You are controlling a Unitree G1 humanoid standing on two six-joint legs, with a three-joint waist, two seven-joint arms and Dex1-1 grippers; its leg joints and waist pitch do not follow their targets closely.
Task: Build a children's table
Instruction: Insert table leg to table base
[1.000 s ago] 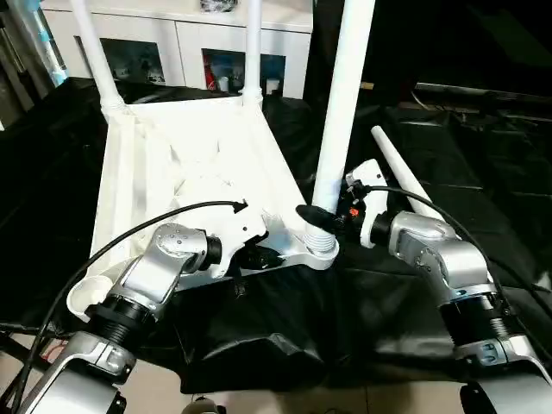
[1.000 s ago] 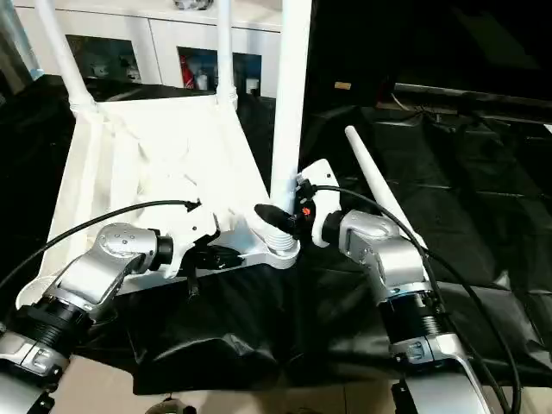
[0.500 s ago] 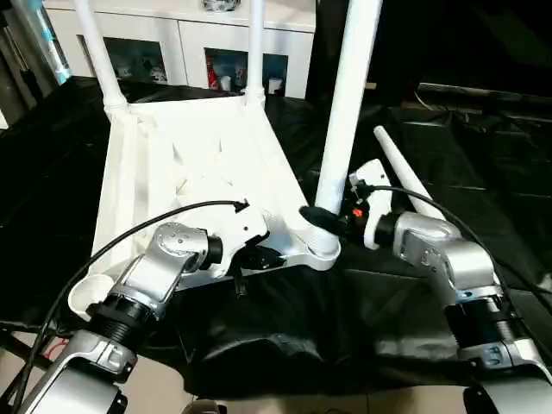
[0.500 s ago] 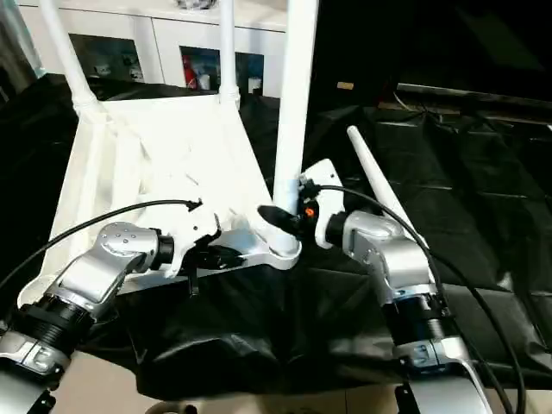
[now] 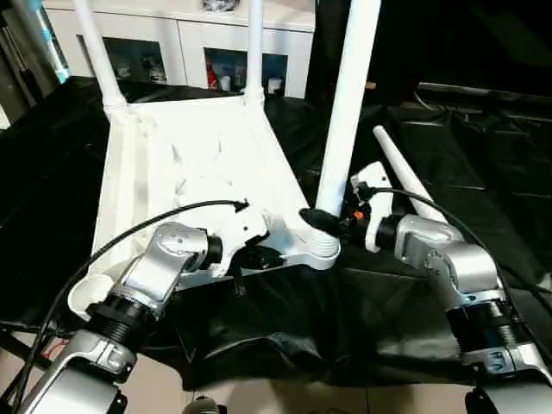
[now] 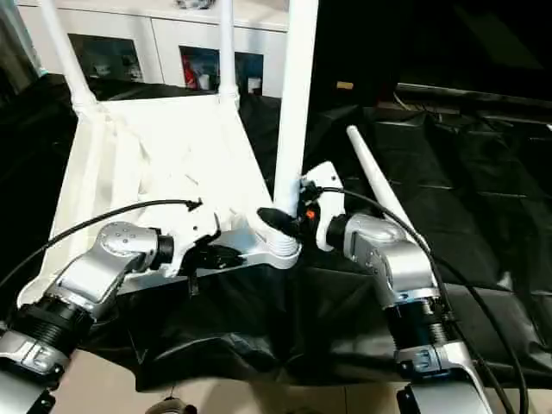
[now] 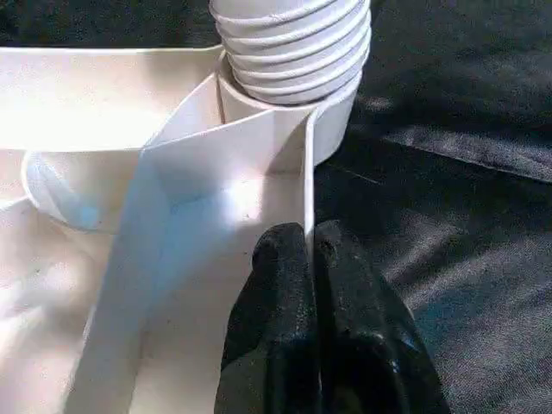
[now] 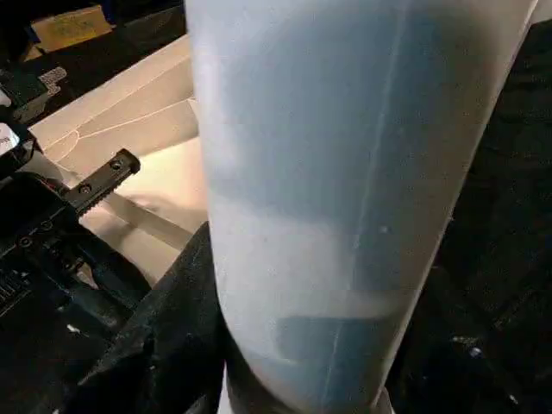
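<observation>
Three legs up; right tool (image 5: 321, 221) clamps the near leg (image 5: 345, 112) low, left tool (image 7: 310, 259) pinches a tabletop (image 5: 190, 164) rib. Light, stiff, slick plastic: grip low.

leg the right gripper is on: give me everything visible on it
The leg is a long, smooth white plastic-looking tube standing nearly upright, its top out of frame. Its ribbed, threaded lower end sits in the round corner socket of the upturned tabletop, threads still exposed above the rim. The right gripper has its black jaws around the tube just above the socket.
</observation>
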